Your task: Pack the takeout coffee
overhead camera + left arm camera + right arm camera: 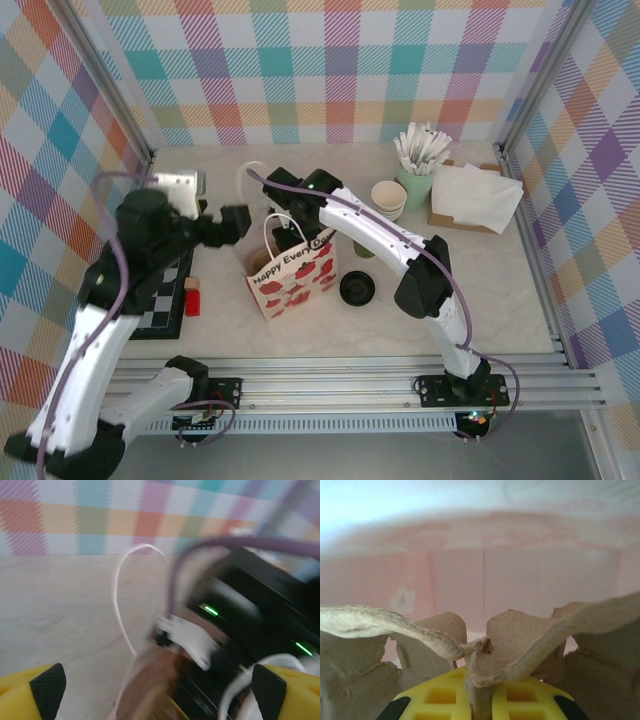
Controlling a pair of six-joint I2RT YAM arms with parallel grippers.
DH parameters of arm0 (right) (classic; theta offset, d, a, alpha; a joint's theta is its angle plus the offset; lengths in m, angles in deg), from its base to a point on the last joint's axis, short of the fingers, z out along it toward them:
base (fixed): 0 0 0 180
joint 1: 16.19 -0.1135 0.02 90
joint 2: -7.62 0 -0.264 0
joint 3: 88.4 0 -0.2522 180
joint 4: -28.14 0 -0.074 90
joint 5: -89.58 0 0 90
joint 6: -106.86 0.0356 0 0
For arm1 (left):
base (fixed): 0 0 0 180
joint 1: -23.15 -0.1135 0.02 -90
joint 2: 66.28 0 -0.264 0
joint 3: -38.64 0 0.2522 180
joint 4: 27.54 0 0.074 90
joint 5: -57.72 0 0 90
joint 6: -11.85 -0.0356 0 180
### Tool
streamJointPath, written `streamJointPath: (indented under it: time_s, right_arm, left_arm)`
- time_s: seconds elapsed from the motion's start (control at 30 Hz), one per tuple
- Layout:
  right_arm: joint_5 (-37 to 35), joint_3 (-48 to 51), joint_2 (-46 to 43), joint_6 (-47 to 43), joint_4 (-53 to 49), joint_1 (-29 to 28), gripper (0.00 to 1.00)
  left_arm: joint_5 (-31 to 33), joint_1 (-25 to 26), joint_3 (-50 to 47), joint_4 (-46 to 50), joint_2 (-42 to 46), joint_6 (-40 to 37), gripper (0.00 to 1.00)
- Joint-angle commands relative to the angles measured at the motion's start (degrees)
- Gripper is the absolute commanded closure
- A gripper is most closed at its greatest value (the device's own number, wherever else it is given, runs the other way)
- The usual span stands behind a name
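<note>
The takeout coffee (362, 249) stands on the table (480, 300) just right of the paper bag (290, 280), partly hidden under the right arm and beyond the loose black lid (357, 288). Inside the bag, the right gripper (480, 700) is clamped on the middle ridge of a pulp cup carrier (520, 640). The left gripper (160, 695), fingers spread wide, hangs by the bag's white handle (116, 600). The step looks like seating the carrier: lower it flat and release only once it sits level.
</note>
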Motion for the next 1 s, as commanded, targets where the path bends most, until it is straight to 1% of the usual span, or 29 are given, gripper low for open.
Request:
streamJointPath:
  time_s: [0.0,0.03,0.1,0.23,0.4,0.43,0.47,0.53,0.6,0.63,0.7,0.77,0.83,0.97]
  right_arm:
    - [0.9,-1.61,0.13,1.14,-1.69,-0.46,1.0]
    - [0.75,-1.59,0.03,1.11,-1.69,-0.41,1.0]
    - [0.55,-1.56,0.11,0.97,-1.59,-0.42,1.0]
    - [0.46,-1.54,0.15,1.65,-0.92,-0.44,1.0]
    - [0.9,-1.69,0.02,1.94,-0.46,-0.46,1.0]
    - [0.9,-1.67,0.13,1.97,-0.56,-0.46,1.0]
    - [0.9,-1.69,0.11,2.04,-0.6,-0.42,1.0]
    - [0.65,-1.62,0.18,2.31,-0.68,-0.39,1.0]
    - [0.46,-1.84,0.24,2.9,-0.87,-0.38,1.0]
    - [0.52,-2.07,0.27,3.37,-1.2,-0.38,1.0]
    - [1.18,-2.82,0.59,4.41,-1.87,-0.22,1.0]
    - [2.36,-4.01,1.26,5.91,-3.19,0.02,1.0]
    - [3.78,-5.46,2.11,7.65,-4.81,0.32,1.0]
    - [7.38,-8.32,3.39,10.14,-6.97,0.64,1.0]
  left_arm:
    - [-19.96,-0.52,-2.56,-0.44,2.37,-8.81,0.07]
    - [-21.13,-0.46,-2.78,-0.6,1.9,-8.22,0.1]
    - [-20.42,-0.37,-3.23,-1.41,-0.07,-6.98,0.16]
    - [-20.53,-0.25,-5.43,-5.23,-3.8,-7.34,0.18]
    - [-21.17,2.17,-6.32,-9.02,-8.45,-8.42,0.27]
    - [-22.16,2.81,-6.75,-10.79,-9.02,-8.32,0.33]
    - [-23.33,3.47,-7.04,-12.05,-9.62,-8.35,0.41]
    - [-26.53,4.89,-6.83,-12.52,-10.55,-9.92,0.63]
    - [-28.55,5.77,-6.8,-12.08,-9.76,-11.1,0.75]
    - [-29.01,6.1,-7.26,-11.78,-8.57,-11.68,0.79]
    - [-29.41,6.65,-8.55,-10.99,-5.83,-12.97,0.83]
    - [-31.03,7.4,-9.52,-8.95,-3.27,-15.37,0.84]
    - [-32.65,9.14,-9.39,-4.76,-2.78,-18.45,0.84]
    - [-28.08,15.64,-8.06,1.99,-6.38,-22.81,0.86]
